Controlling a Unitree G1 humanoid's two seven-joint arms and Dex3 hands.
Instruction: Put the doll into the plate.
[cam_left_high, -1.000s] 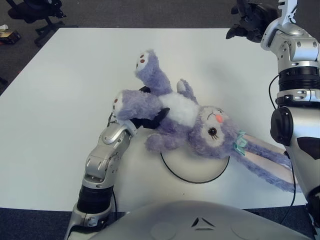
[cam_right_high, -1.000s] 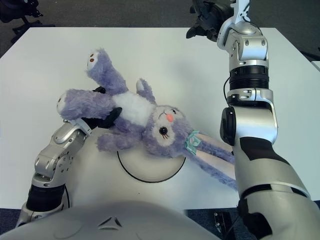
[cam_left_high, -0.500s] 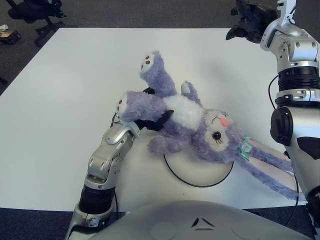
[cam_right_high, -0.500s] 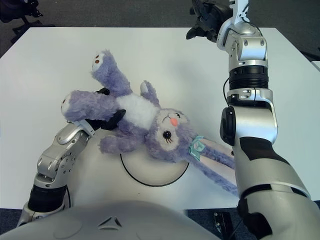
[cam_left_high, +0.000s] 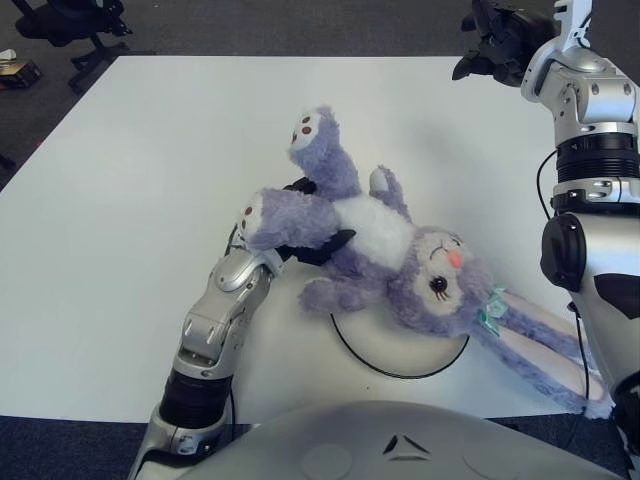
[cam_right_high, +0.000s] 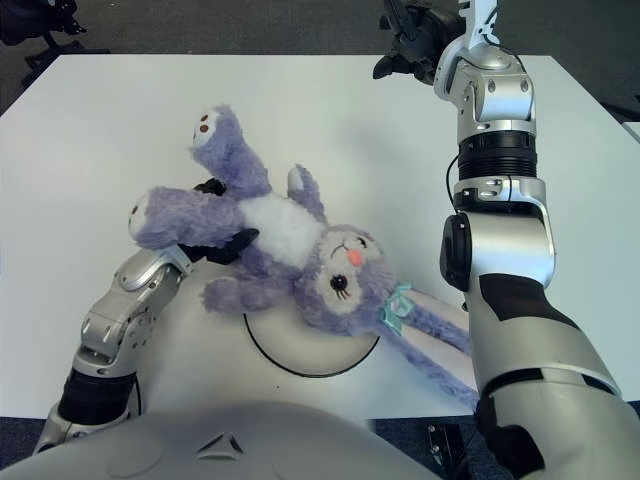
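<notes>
The white table (cam_left_high: 120, 200) fills most of the frame. Across its lower middle stretches the doll (cam_left_high: 385, 250) — a purple plush rabbit with a white belly, lying diagonally, feet toward the upper left of centre, head low and right of centre, long ears trailing toward the lower right corner. Under its head sits the plate (cam_left_high: 400, 350), white with a dark rim, only its near arc showing.

The left hand (cam_left_high: 305, 245) is at the centre-left, dark fingers closed around the doll's hips between the two legs, the body apparently held up off the table. The right hand (cam_left_high: 495, 40) shows at the upper right edge, near the table's far side and well away from the doll; whether its fingers are spread or curled cannot be told.

By my reading the task is partly done: the head overlaps the plate, but the torso and legs sit left of and beyond the rim. Left to do — bring the body over the plate, lower it and let go
</notes>
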